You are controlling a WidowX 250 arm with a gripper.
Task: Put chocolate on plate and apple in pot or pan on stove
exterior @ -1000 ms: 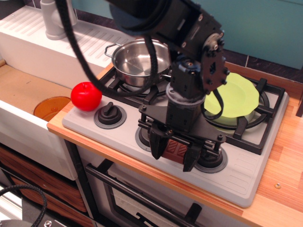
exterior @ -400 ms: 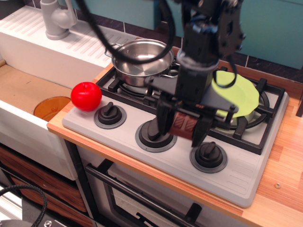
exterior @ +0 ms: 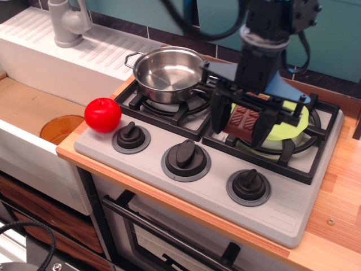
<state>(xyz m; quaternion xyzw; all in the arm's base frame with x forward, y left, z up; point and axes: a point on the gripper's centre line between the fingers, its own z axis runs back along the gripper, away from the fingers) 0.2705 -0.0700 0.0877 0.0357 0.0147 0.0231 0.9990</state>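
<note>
My gripper is shut on the brown chocolate bar and holds it above the near-left edge of the lime-green plate, which lies on the right burner grate. The arm hides much of the plate. The red apple sits on the stove's front left corner, beside the left knob. The steel pot stands empty on the back left burner of the grey stove.
An orange disc lies in the sink at the left. A grey tap stands at the back left. Two more knobs line the stove's front. A wooden counter runs along the right.
The gripper lifted the chocolate from the front of the stove by the knobs and carried it up and right, over the plate's edge.
</note>
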